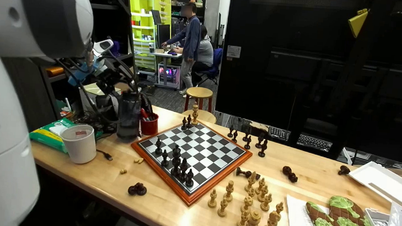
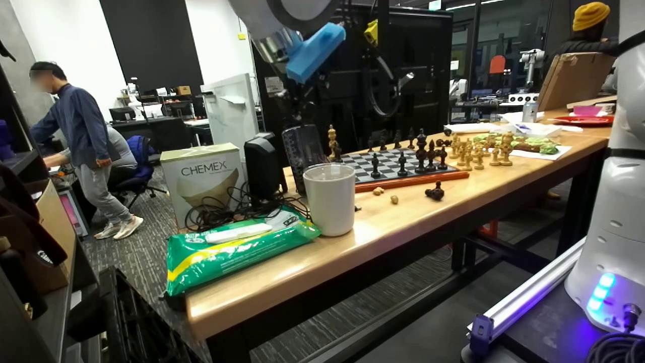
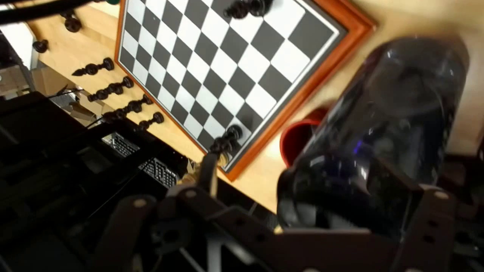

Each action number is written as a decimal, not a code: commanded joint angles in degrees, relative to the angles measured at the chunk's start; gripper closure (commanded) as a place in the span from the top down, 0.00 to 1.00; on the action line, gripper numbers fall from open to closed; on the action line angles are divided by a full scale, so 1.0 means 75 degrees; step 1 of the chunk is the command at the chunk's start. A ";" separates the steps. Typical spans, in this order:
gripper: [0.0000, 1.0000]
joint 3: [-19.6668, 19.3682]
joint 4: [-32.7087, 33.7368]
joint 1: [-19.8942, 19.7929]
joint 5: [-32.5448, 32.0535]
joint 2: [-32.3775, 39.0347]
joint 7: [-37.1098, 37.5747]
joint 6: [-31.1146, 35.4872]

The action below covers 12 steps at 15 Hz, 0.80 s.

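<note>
A tall dark see-through bottle (image 1: 129, 121) stands on the wooden table beside the red pen cup (image 1: 149, 124). It also shows in an exterior view (image 2: 301, 148) and fills the right of the wrist view (image 3: 401, 98). My gripper (image 3: 297, 164) is at the bottle's upper end, with its fingers apart. The left finger is clear of the bottle in the wrist view; the right finger overlaps it, and I cannot tell whether it touches. In both exterior views the fingertips are hard to make out among dark shapes. A chessboard (image 1: 206, 144) with several dark pieces lies next to the cup.
A white cup (image 1: 78, 144) and green packet (image 2: 242, 252) lie near the table edge. A black speaker (image 2: 263, 166), cables and a Chemex box (image 2: 204, 176) stand beside the bottle. Light chess pieces (image 1: 248, 201), an oven mitt (image 1: 344, 219) and a white tray (image 1: 385, 183) are farther along.
</note>
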 commanded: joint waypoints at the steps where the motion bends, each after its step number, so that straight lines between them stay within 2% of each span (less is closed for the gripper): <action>1: 1.00 -0.0791 0.1935 0.1129 -0.0509 0.0670 0.0797 -0.0759; 2: 1.00 -0.0930 0.2412 0.1455 -0.0953 0.0917 0.0283 -0.1625; 3: 1.00 -0.1096 0.2872 0.1715 -0.1455 0.1160 0.0126 -0.2083; 6: 1.00 -0.1342 0.4191 0.2500 -0.2467 0.1462 0.0347 -0.3418; 9: 1.00 -0.1616 0.5450 0.2985 -0.2999 0.1880 0.0295 -0.4371; 10: 1.00 -0.1532 0.5943 0.3008 -0.3197 0.2065 0.0209 -0.4673; 12: 1.00 -0.1681 0.6730 0.3249 -0.3584 0.2395 0.0299 -0.5364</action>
